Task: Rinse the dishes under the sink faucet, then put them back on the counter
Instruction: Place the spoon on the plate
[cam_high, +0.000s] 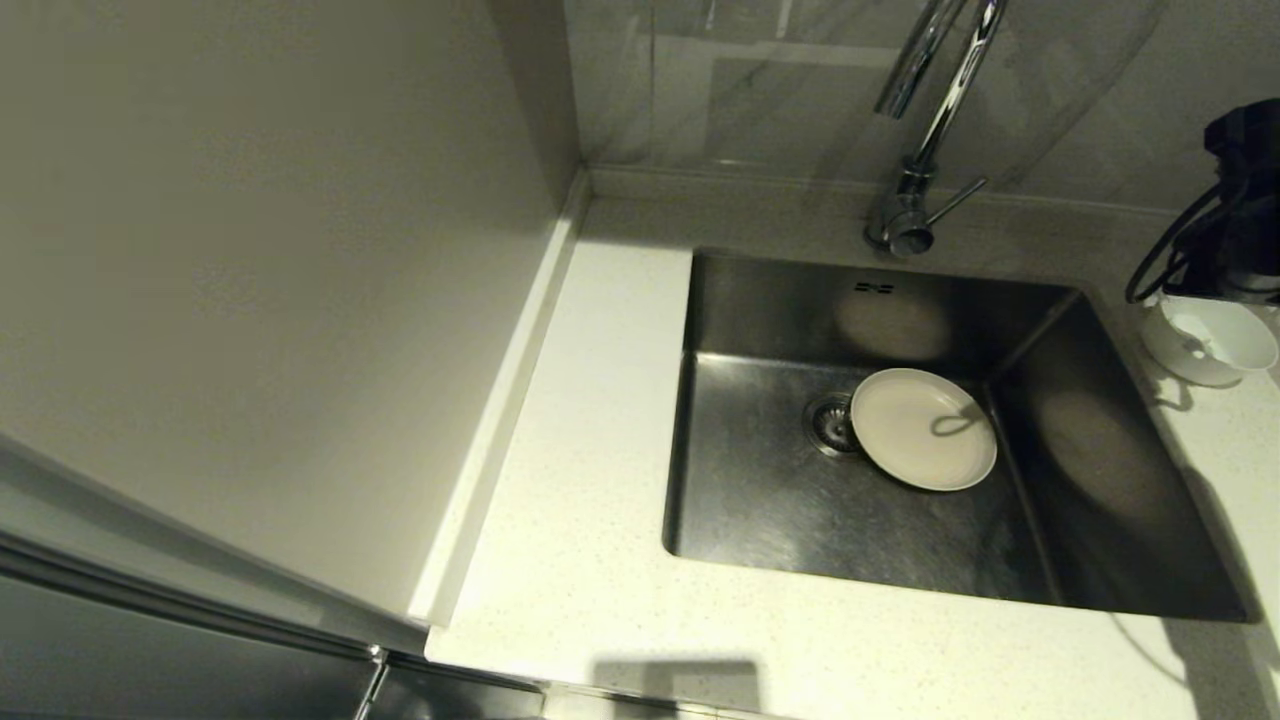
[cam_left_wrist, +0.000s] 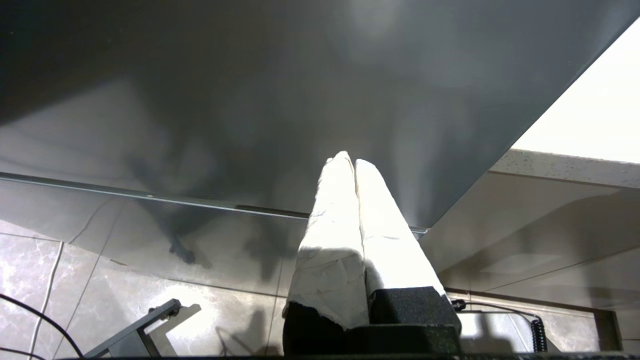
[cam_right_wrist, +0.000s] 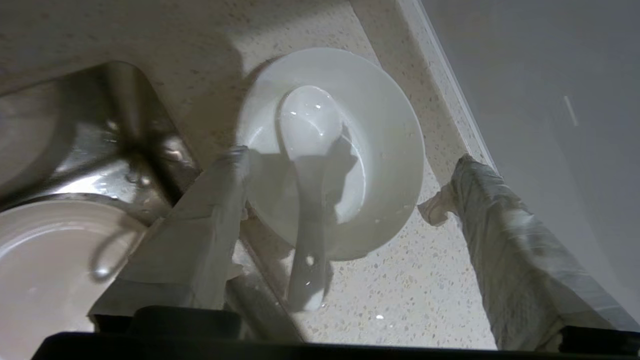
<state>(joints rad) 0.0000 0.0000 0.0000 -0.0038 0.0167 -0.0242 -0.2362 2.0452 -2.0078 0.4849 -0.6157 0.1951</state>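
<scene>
From the head, the tap (cam_high: 925, 130) stands behind the sink (cam_high: 780, 300); a cream plate (cam_high: 922, 428) lies flat inside, just beside the drain (cam_high: 832, 423). A white bowl (cam_high: 1205, 340) sits on the counter (cam_high: 570, 480), far right.

Left wrist: the left gripper (cam_left_wrist: 354, 162) hangs below the counter, fingers pressed together.

Right wrist: the right gripper (cam_right_wrist: 350, 172) straddles the bowl, fingers spread apart; a wet spoon (cam_right_wrist: 305, 150) lies inside it.

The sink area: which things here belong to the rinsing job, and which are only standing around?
For the job:
- bowl on the counter, with the spoon in it
- plate in the sink
- faucet
- right tool, open around the bowl

Not for the job:
- wall panel
- left tool, shut, parked below the counter
</scene>
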